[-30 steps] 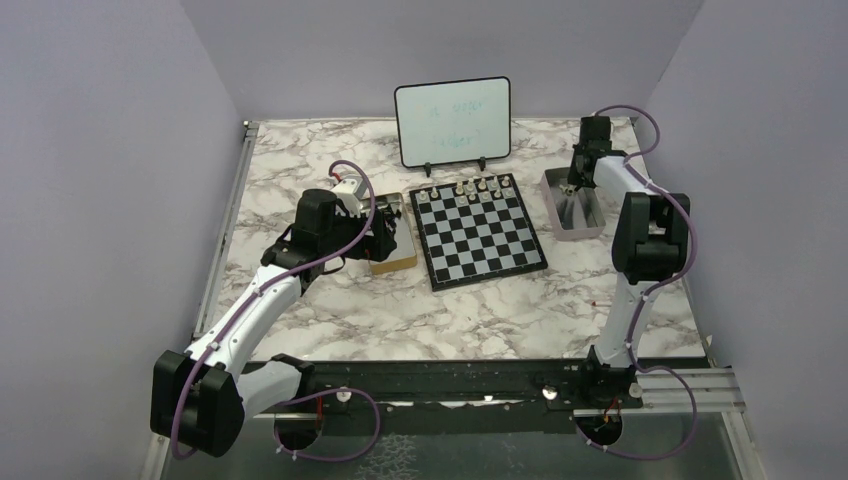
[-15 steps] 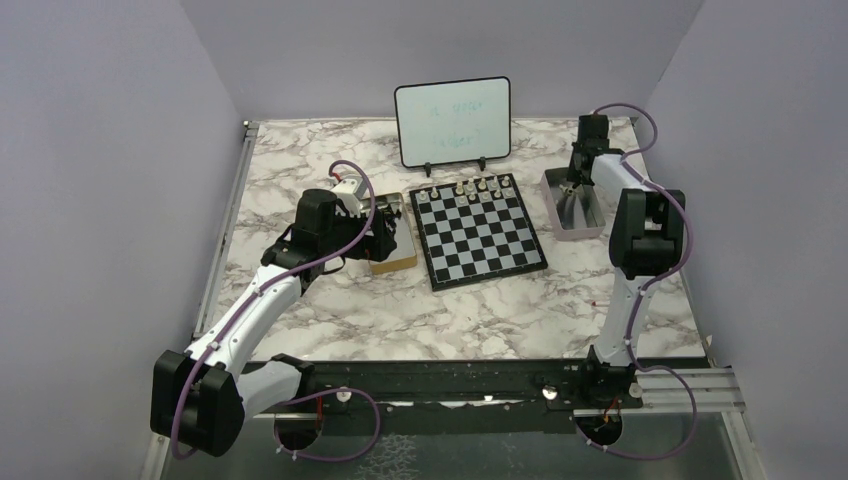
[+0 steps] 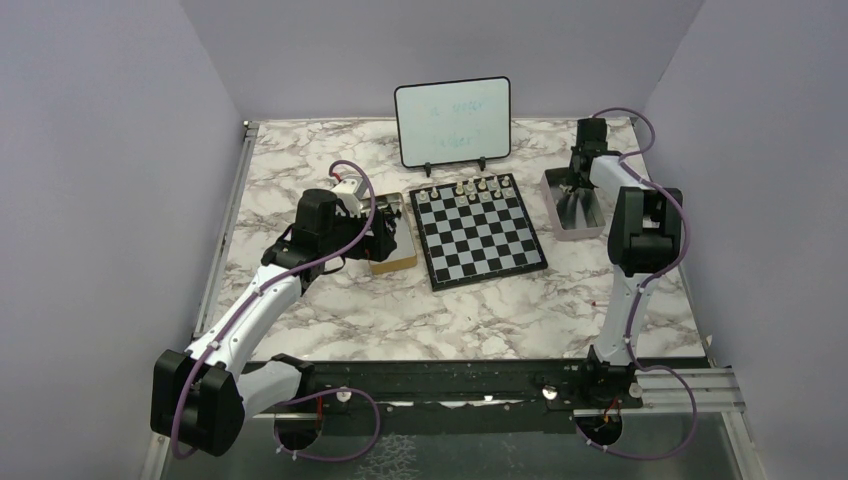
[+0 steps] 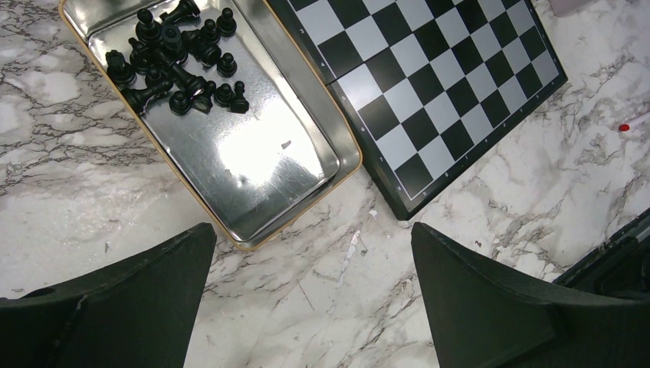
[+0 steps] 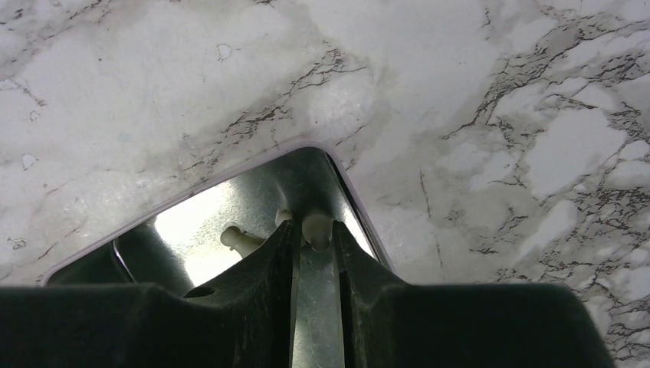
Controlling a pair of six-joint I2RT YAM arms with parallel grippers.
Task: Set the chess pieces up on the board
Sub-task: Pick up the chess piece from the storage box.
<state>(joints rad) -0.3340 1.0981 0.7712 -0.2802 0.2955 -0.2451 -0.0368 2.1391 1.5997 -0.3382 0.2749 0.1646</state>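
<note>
L gripper [image 4: 310, 230] hung over the near end of the gold tin [image 4: 349, 165], jaws wide apart, nothing btwn them; the black men [image 4: 176, 57] lay heaped at that tin's far end, beyond the tips. The board [image 3: 480, 235] sat just right of the tin, mostly bare, w/ a few pale pieces [image 3: 465, 187] standing on its two far rows only. Farther back and to the right, R gripper [image 5: 313, 231] reached down into the far corner of the silver tin [image 5: 230, 172]. Its jaws stood nearly together, w/ one pale piece [image 5: 316, 227] right at the tips; whether it was actually clamped couldn't be told. A 2nd piece [image 5: 239, 239] lay flat just left of the fingers, long axis slanting across their line. R arm was clearly the nearer one to the pale stock; the board lay to its left, so any carry would prob. go leftward and nearer.
</note>
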